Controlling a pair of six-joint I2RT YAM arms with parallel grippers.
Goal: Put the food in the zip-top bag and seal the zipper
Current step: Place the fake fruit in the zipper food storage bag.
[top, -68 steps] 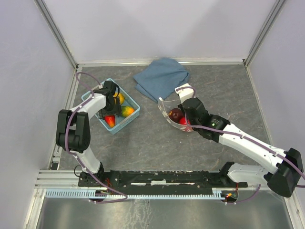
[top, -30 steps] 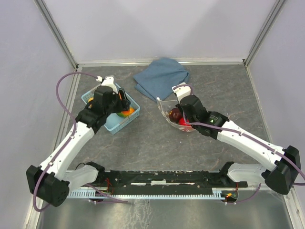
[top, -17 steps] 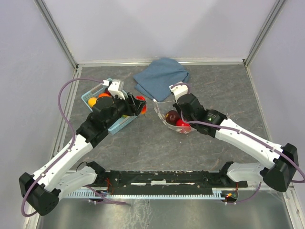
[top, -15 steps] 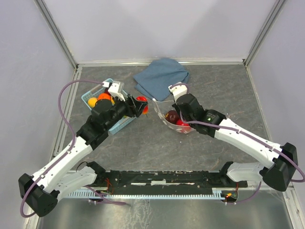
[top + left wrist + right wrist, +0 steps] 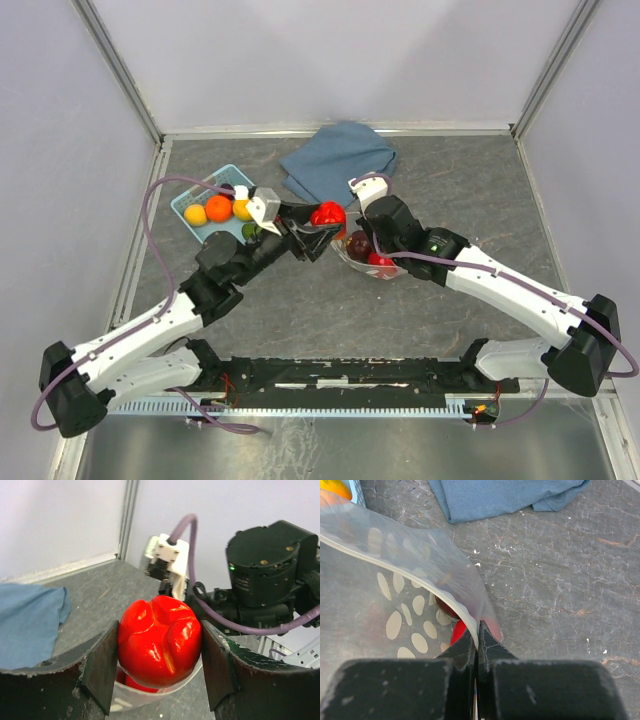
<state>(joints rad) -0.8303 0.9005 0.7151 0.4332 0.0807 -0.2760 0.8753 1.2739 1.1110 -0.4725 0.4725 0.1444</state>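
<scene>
Left claw: I have it clamped on a red toy fruit, with a finger pad pressed on each flank. The fruit fills the whole gap between them.
Held fruit: in the air over mid-counter, right at the bag's mouth and just above its lip, not inside.
Right claw: pinched tight on the rim of the zip-top bag. The fingers meet on the plastic with no gap that I can see.
Zip-top bag: about the middle of the counter, a little toward the right edge. It sits just nearer me than the blue cloth, with its mouth open toward the left edge. I cannot tell whether its bottom rests on the counter.
Zipper: unsealed. The pale strip curves away from my right claw along the held lip.
Inside the bag: a dark purple fruit and another red fruit, touching each other.
Basket: light blue, toward the far-left corner. It holds orange and yellow fruits in a row, and a green fruit at its near end is partly hidden by my left arm.
Cloth: folded, close to the far edge near its middle.
</scene>
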